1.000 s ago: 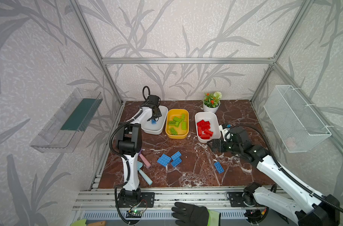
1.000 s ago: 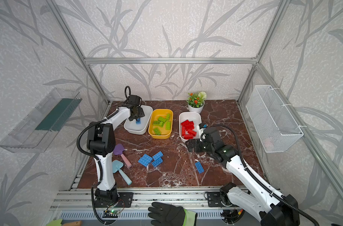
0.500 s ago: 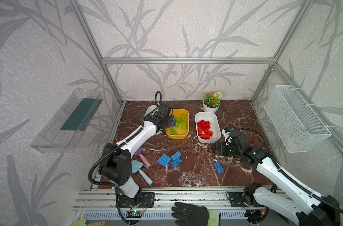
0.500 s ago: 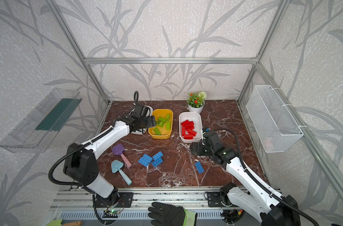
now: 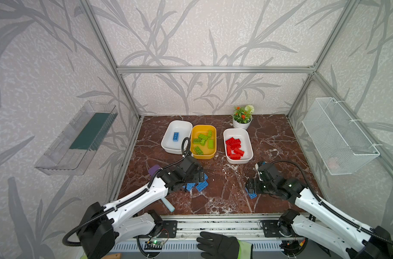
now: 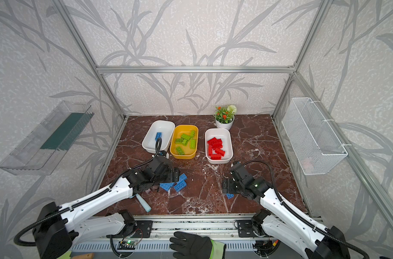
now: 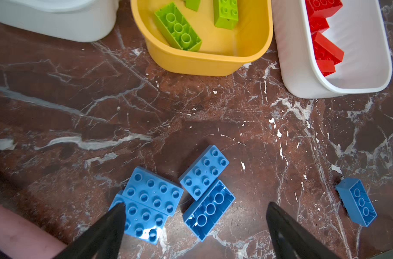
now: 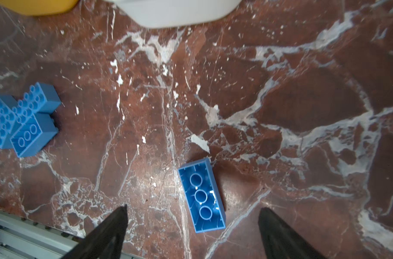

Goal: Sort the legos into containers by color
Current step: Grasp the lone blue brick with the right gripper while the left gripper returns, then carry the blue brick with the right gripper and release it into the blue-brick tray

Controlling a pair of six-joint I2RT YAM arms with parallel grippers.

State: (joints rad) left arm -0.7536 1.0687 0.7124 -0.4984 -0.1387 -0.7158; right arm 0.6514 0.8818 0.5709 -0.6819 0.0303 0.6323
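Several blue legos (image 7: 152,190) lie clustered on the marble, one of them upside down (image 7: 209,209). My left gripper (image 7: 196,204) hovers open over this cluster (image 5: 201,186), holding nothing. A lone upside-down blue lego (image 8: 201,197) lies between the open fingers of my right gripper (image 8: 192,208), untouched; in a top view it shows at the gripper's front (image 5: 251,195). At the back stand three containers: a white tub (image 5: 168,143) with one blue lego (image 5: 175,136), a yellow tub (image 5: 203,154) with green legos (image 5: 202,137), and a white tub (image 5: 247,143) with red legos (image 5: 234,145).
A flower pot (image 5: 242,122) stands behind the red tub. A purple shovel (image 5: 154,169) and a teal handle (image 5: 168,205) lie under my left arm. A wire basket (image 5: 339,136) hangs on the right wall, a clear shelf (image 5: 78,139) on the left. A glove rests at the front rail.
My left arm swung from the back white tub forward to the blue cluster, its jaws widening. My right gripper moved forward over the lone blue lego and narrowed slightly.
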